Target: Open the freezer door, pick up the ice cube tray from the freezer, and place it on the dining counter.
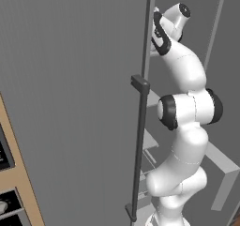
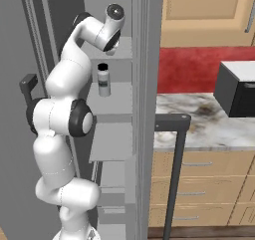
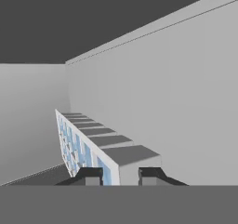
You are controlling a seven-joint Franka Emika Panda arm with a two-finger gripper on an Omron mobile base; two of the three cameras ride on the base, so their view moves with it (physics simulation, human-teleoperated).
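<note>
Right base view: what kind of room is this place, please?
Most likely a home kitchen, though a rendered one. A marble countertop sits on tan wooden drawers against a red wall, and a tall grey freezer stands open, with a bottle on a shelf.

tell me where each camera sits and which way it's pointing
Left base view: behind the arm's left, facing the tall grey brushed-metal freezer door with its long dark bar handle; white arm at right.
Right base view: behind its right, facing the freezer's pale shelves and the marble counter; arm at left.
Hand view: inside the freezer, along the pincer closing on the pale blue-white gridded ice cube tray.
Both base views share the arm and the freezer.
</note>
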